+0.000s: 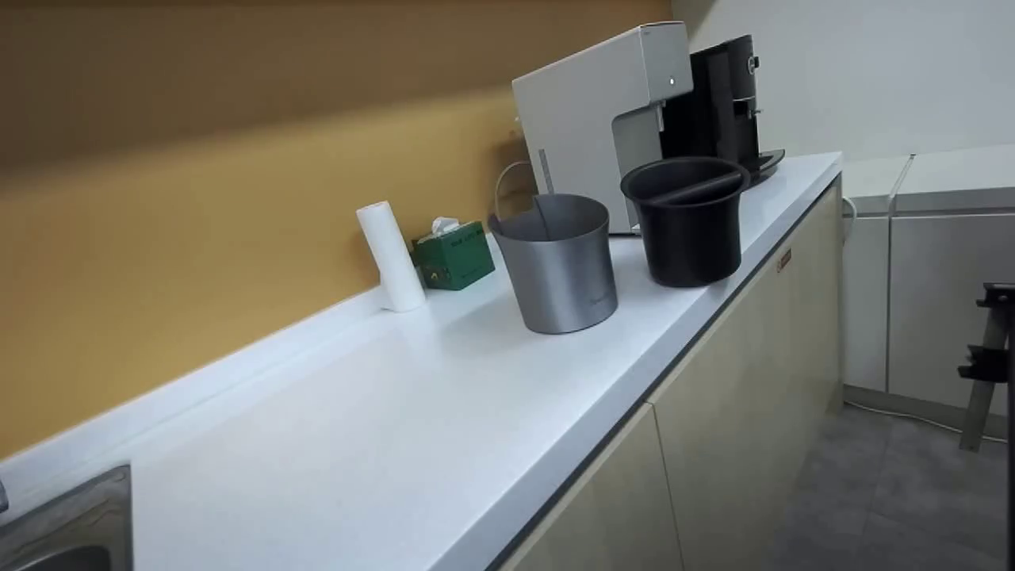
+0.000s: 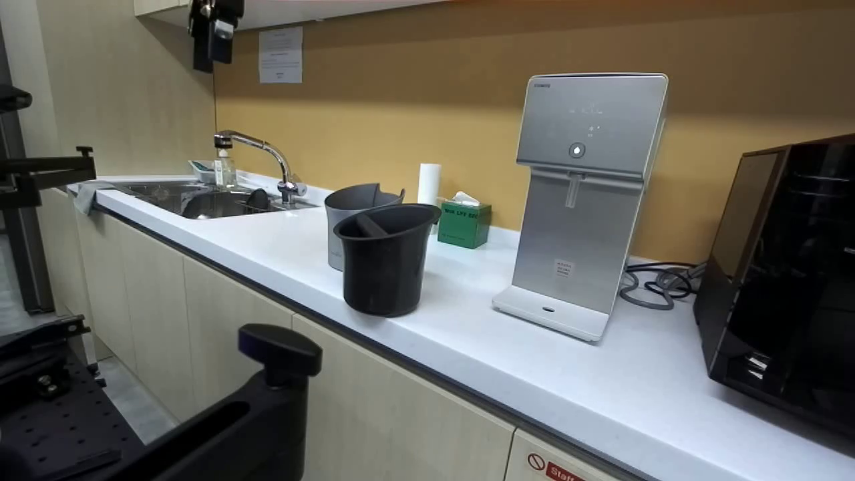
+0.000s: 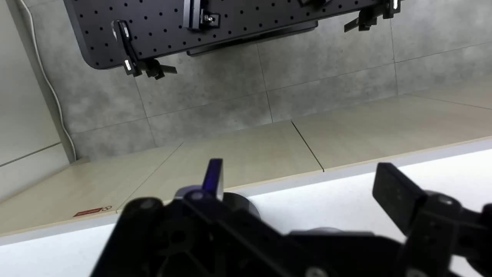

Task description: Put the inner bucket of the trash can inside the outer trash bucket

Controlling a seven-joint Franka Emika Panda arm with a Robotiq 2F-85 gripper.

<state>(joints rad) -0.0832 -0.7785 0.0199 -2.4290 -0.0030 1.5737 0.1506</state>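
The black inner bucket (image 1: 690, 238) stands upright near the counter's front edge, with a bar across its open top; it also shows in an exterior view (image 2: 382, 280). The grey outer trash bucket (image 1: 559, 277) stands upright beside it, towards the sink, and is partly hidden behind the black one in an exterior view (image 2: 336, 244). In the wrist view my gripper (image 3: 303, 188) is open and empty, its fingers wide apart above the counter. A dark curved rim (image 3: 242, 204) shows behind the left finger, mostly covered. My fingers (image 2: 214, 47) appear high above the counter.
A silver water dispenser (image 2: 581, 227), a black coffee machine (image 1: 718, 111), a green tissue box (image 1: 453, 258) and a white paper roll (image 1: 392, 258) stand on the counter. A sink (image 2: 207, 200) with a tap lies at one end. A black frame with a knob (image 2: 280, 351) stands before the cabinets.
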